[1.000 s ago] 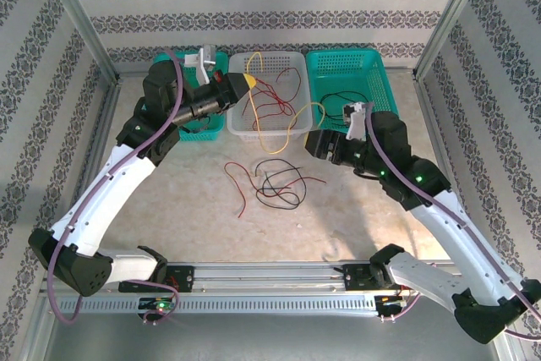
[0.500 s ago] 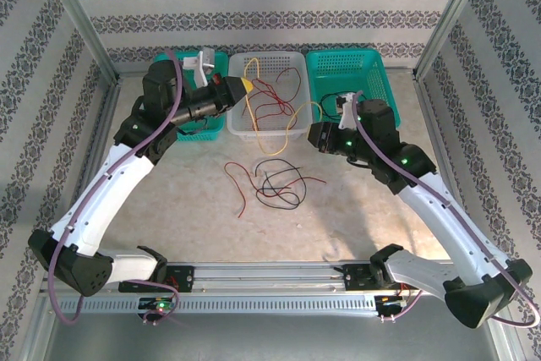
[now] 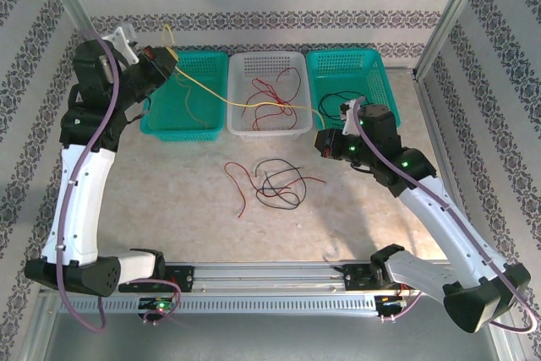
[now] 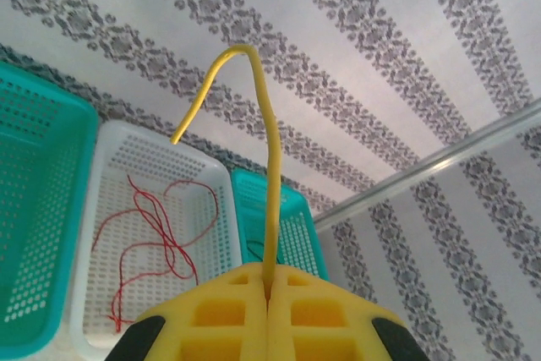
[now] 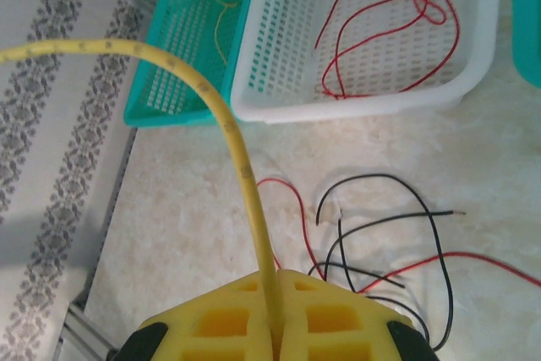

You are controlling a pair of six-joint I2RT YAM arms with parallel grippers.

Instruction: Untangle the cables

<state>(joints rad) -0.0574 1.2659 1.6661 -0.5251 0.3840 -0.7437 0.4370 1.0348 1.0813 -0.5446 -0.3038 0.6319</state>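
Up close, the wrist views show the left gripper (image 4: 268,289) and right gripper (image 5: 272,310) each with yellow fingers (image 5: 220,319) pinched shut on the yellow cable (image 5: 245,175). The overhead view shows its whole run instead. Its long axis lies left to right, from the far left, over the left teal basket (image 3: 182,128) and white basket (image 3: 266,128), to the right gripper. Red cables (image 5: 380,14) lie in the white basket. Red and black cables (image 3: 275,183) lie on the desk (image 3: 169,192).
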